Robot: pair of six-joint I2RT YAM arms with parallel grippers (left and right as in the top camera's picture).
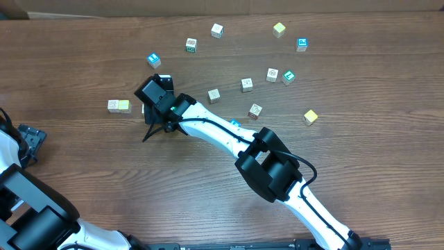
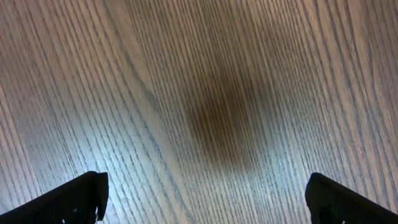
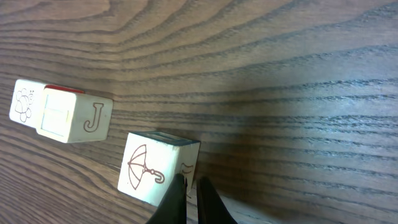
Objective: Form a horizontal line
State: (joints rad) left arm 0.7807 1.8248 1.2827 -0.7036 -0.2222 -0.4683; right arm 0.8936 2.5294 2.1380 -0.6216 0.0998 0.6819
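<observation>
The left claw hangs wide open over the desk, well apart from the horizontal line, so far a touching white-yellow pair running left-right, while just right of it, askew and apart, the umbrella cube touches the pinched-shut, nearer right claw, with loose cubes beyond and nothing between.

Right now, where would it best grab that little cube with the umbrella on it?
Two opposite side faces, coming down from above. The umbrella cube sits flat on the table, apart from the J cube, so its parallel sides look free. The right tool, shut beside it, would need opening first.
</observation>
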